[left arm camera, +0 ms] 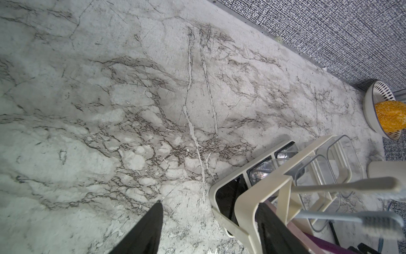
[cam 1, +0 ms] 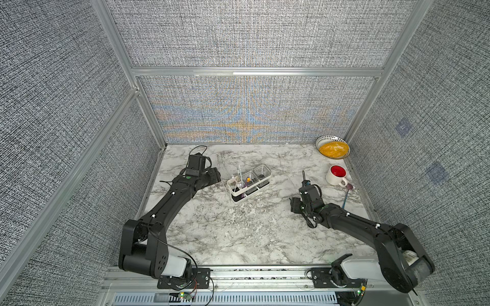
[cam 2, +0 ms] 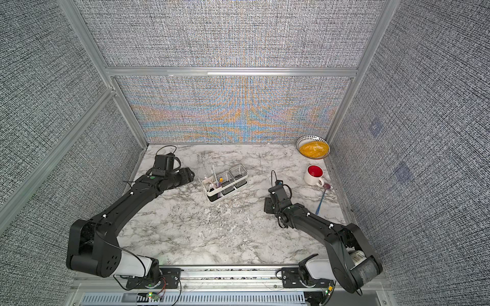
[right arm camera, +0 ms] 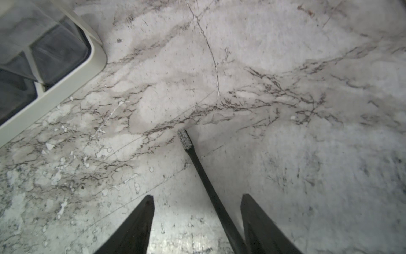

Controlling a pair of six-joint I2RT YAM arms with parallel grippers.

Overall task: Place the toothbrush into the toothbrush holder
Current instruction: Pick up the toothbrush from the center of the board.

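Note:
The white toothbrush holder (cam 1: 238, 197) (cam 2: 216, 198) stands mid-table with several toothbrushes upright in its end section. A black toothbrush (right arm camera: 204, 176) (cam 1: 303, 175) lies between the fingers of my right gripper (right arm camera: 196, 198) (cam 1: 305, 185). The jaws are open, and the handle runs close along one finger (right arm camera: 257, 220). The bristled head (right arm camera: 185, 138) points away from the gripper. My left gripper (left arm camera: 211, 203) (cam 1: 223, 180) is open above the table just left of the holder (left arm camera: 246, 204), with both fingers outside it.
A white mug with a red inside (cam 1: 336, 175) and a patterned bowl of yellow food (cam 1: 332, 147) stand at the back right. A blue-handled utensil (cam 1: 346, 197) lies beside the mug. Fabric walls enclose the marble table (cam 1: 238, 233) on three sides.

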